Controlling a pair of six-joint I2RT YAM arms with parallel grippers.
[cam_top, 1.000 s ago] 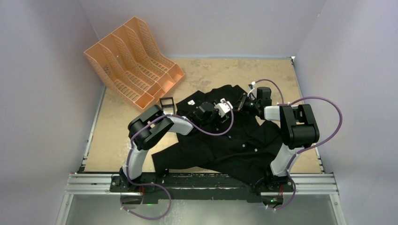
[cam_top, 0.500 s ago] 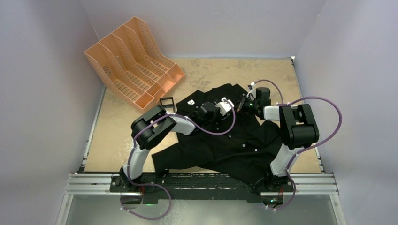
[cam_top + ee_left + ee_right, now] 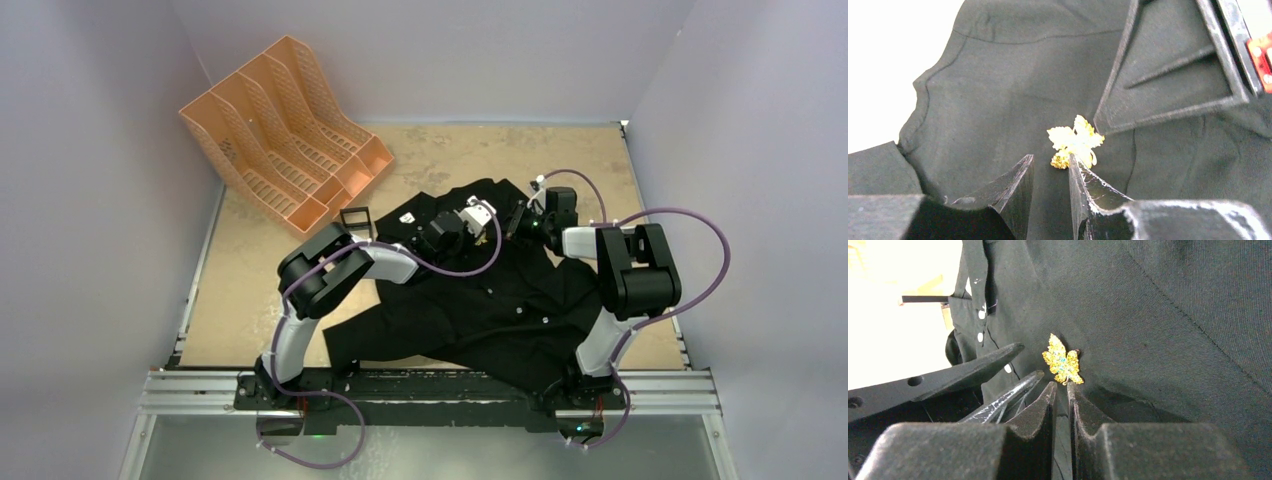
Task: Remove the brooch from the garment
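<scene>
The left gripper (image 3: 1050, 165) has its two dark fingers spread a little, with a clear gap between the tips, and it pinches nothing. The lower lobe of the brooch (image 3: 1075, 142) sits right at the mouth of that gap, close against the right-hand finger, though whether the metal touches that finger is hard to tell from this angle. The right gripper (image 3: 1061, 389) has its jaws almost pressed together, with only a thin slit between them, and its tips point at the stem of the brooch from just beneath it. The brooch is a small gold leaf with jagged lobes, lying flat on the black cloth of the shirt (image 3: 470, 315). It sits between the two grippers, which meet nearly tip to tip from left and right over the far part of the shirt. In the right wrist view, small white buttons (image 3: 980, 336) run along the shirt's front edge to the left of the brooch. The shirt lies spread on the bench (image 3: 620, 170), its near hem reaching the arms' bases. At the far left, well apart from the shirt, an orange file rack (image 3: 280, 125) sits on the bench. A small black frame (image 3: 355, 220) stands just beside the shirt's left edge, near the rack's near corner.
</scene>
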